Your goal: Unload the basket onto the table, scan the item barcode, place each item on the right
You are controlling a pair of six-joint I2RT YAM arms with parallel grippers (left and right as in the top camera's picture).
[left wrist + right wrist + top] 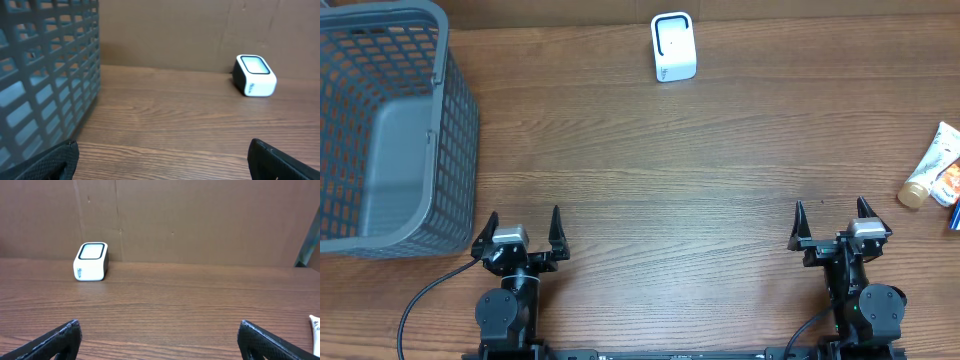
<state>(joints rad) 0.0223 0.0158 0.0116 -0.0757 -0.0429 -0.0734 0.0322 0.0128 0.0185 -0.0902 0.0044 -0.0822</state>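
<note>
A grey mesh basket (460, 130) stands at the left edge of the table (670, 200), with the left gripper (524, 214) near its front corner, fingers spread wide and empty. The white barcode scanner (673, 47) sits at the far centre, well apart from both grippers. The right gripper (830, 204) is likewise released and empty; the item, a white tube (930, 172), lies at the right edge, outside its fingers, untouched.

Overhead looks straight down; wrist views low, forward, sharing scanner (255, 76).
</note>
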